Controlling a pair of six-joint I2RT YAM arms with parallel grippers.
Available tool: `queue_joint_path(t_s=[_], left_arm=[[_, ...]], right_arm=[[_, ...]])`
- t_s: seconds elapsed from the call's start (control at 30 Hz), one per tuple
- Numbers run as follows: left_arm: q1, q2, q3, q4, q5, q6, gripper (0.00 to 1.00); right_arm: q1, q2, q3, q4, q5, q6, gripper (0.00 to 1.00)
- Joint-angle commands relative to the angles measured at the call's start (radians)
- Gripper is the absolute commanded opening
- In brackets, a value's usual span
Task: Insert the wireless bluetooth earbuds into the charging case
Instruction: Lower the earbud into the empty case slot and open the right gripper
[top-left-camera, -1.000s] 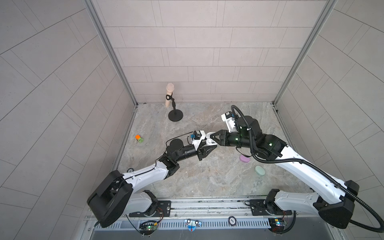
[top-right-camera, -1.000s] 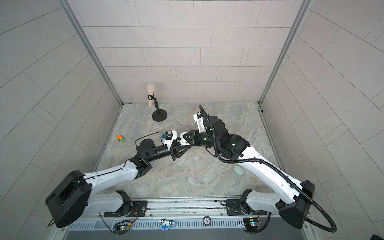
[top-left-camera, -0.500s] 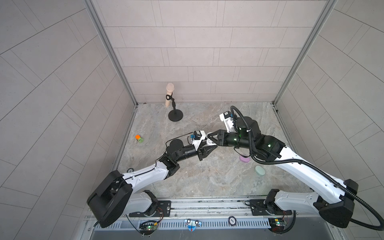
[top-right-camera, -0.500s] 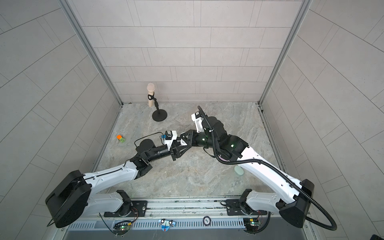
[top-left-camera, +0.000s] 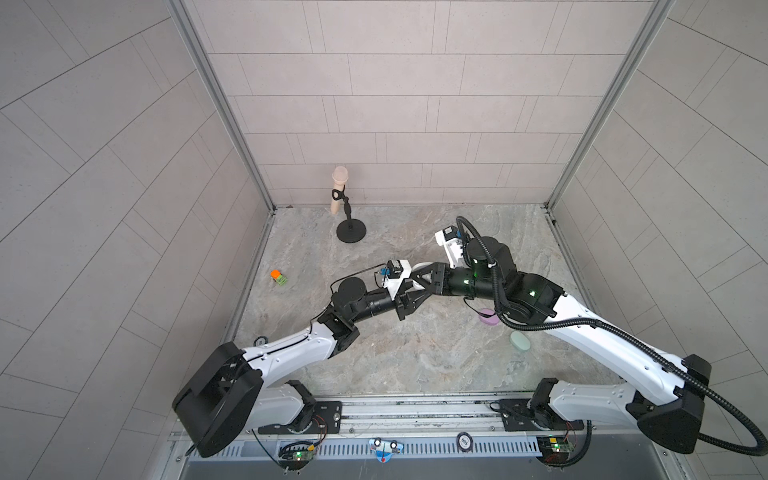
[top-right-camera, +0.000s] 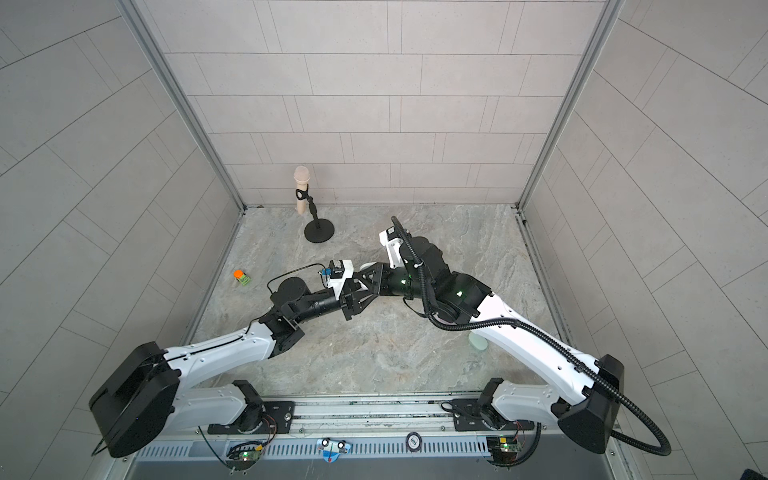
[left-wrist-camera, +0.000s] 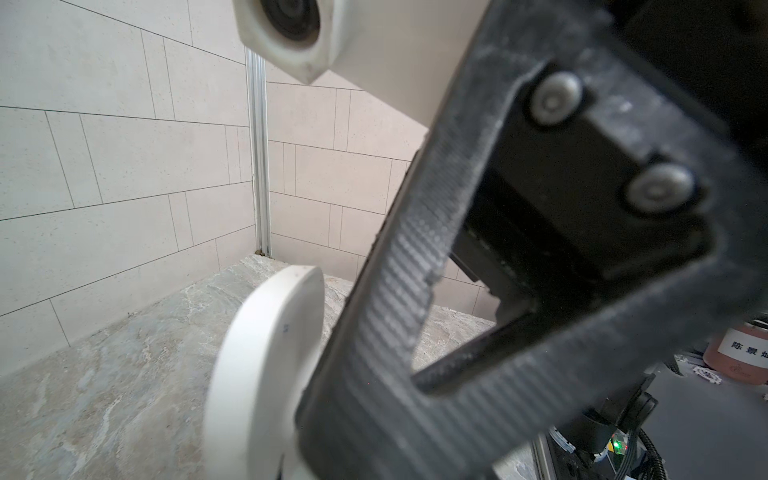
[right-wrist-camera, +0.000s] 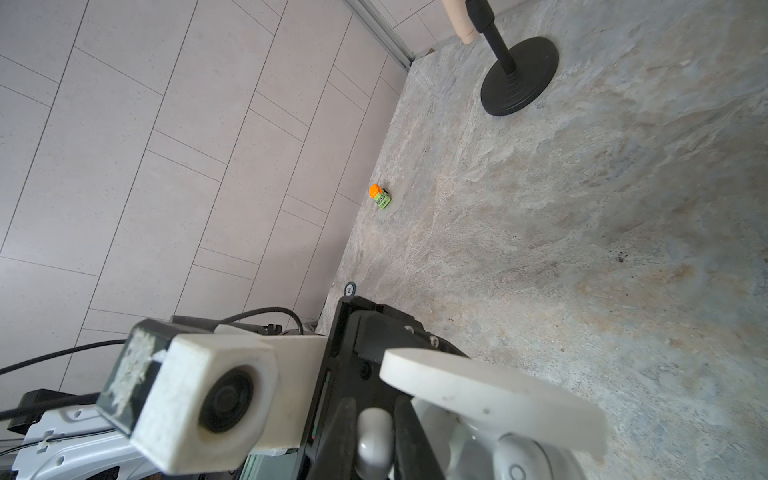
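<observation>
1 small white earbud (right-wrist-camera: 374, 440), round and glossy, is just beside the open white charging case (right-wrist-camera: 478, 395), near its raised lid. The right gripper (right-wrist-camera: 372, 411) pinches this earbud between its 2 black fingers. The left gripper (top-left-camera: 411, 296) is closed on the case, over the grey marbled table (top-left-camera: 415, 365). A lilac case (top-left-camera: 488, 318) and a mint case (top-left-camera: 519, 340) lie well apart from the white case; pale tiled walls (top-left-camera: 415, 104) stand around.

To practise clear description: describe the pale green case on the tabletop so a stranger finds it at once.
Start at the stone-patterned tabletop and follow the right arm's white forearm. Two small rounded cases lie beside it, apart. The pale green case lies fully in the open; its lilac neighbour is partly hidden under the arm.
</observation>
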Motion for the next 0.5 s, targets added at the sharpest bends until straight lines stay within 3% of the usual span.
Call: queue_joint_path(t_s=[0.0, 0.47], left_arm=[[-0.006, -0.037, 0.026, 0.039, 0.0, 0.008, 0.27], [-0.006, -0.049, 0.029, 0.024, 0.003, 0.013, 0.27]], right_arm=[[0.005, -0.012, -0.012, -0.011, 0.036, 0.012, 0.15], [0.004, -0.02, -0.012, -0.017, 0.04, 0.016, 0.15]])
